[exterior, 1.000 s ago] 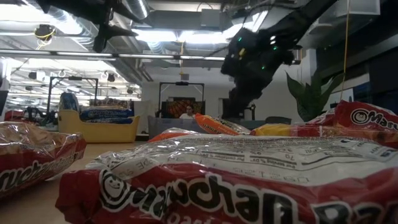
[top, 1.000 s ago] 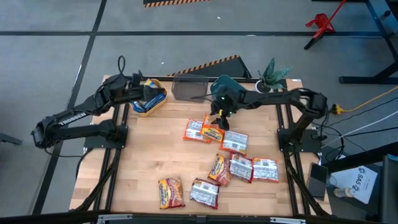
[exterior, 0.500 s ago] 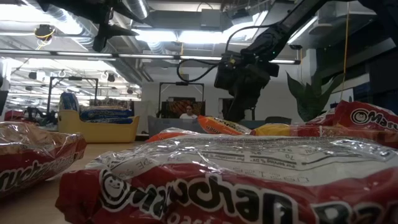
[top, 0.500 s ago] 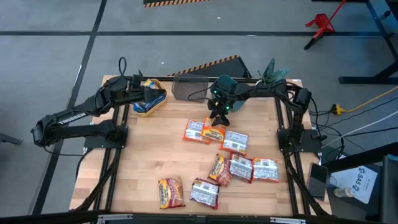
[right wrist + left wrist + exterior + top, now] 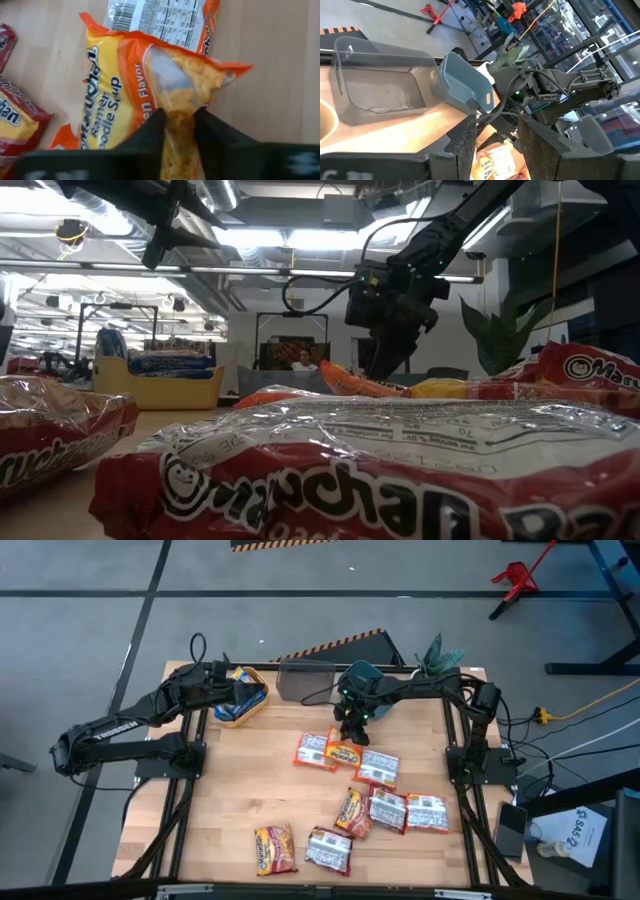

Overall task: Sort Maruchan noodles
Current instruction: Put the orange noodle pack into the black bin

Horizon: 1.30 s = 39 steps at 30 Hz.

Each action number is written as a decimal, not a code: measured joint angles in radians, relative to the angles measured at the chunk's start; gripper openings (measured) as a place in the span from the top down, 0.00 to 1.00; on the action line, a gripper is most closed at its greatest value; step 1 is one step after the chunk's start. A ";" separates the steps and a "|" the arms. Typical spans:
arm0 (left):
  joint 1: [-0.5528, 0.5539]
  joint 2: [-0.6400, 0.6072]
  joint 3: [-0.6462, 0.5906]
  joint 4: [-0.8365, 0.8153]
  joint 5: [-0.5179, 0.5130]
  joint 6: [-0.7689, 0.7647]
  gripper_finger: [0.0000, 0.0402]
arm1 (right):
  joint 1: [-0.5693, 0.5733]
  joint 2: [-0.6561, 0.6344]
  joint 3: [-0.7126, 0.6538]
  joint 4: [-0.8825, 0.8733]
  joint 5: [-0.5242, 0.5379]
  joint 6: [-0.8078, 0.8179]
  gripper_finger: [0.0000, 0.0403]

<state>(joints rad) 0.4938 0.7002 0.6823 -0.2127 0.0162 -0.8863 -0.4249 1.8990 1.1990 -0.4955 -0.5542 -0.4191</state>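
Note:
Several Maruchan noodles packets lie scattered on the wooden table (image 5: 250,790), in red-silver (image 5: 377,768) and orange-yellow prints. Blue-white packets (image 5: 243,700) sit in the yellow bin (image 5: 228,718) at the far left. My right gripper (image 5: 350,730) is shut on an orange-yellow packet (image 5: 343,753) near the table's middle, which overlaps a red-silver packet (image 5: 315,750). My left gripper (image 5: 232,692) hangs open over the yellow bin with nothing between its fingers (image 5: 465,145). My right gripper pinches a bunched-up part of the orange-yellow packet's wrapper (image 5: 179,116) between its two fingers (image 5: 150,135), at the packet's far end. The fingers come from above, pointing down. The rest of the packet (image 5: 115,85) lies flat on the table and on a neighbouring packet.
A clear grey bin (image 5: 305,680) and a teal bin (image 5: 368,675) stand at the far edge, with a small plant (image 5: 437,660) at the far right. More packets lie toward the near edge (image 5: 328,850), close in front of the low camera (image 5: 380,470).
My right arm has drawn its elbow back toward the table's far right corner and its wrist has turned, while its gripper has stayed above the orange-yellow packet's far end.

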 joint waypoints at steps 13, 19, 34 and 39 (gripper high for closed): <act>-0.001 0.001 0.000 0.000 0.000 -0.028 0.65 | 0.000 -0.039 -0.003 -0.011 0.067 0.098 1.00; -0.037 0.021 0.000 0.006 -0.044 -0.030 0.65 | -0.001 -0.137 -0.003 -0.003 0.165 0.136 1.00; -0.174 0.385 -0.001 0.339 0.041 0.085 0.65 | 0.000 -0.241 -0.002 0.066 0.184 0.240 1.00; -0.174 0.496 -0.001 0.415 0.087 0.122 0.65 | 0.009 -0.241 -0.002 0.066 0.180 0.240 1.00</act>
<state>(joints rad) 0.3202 1.1963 0.6815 0.2023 0.1030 -0.7645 -0.4154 1.6577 1.1973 -0.4291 -0.3743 -0.1795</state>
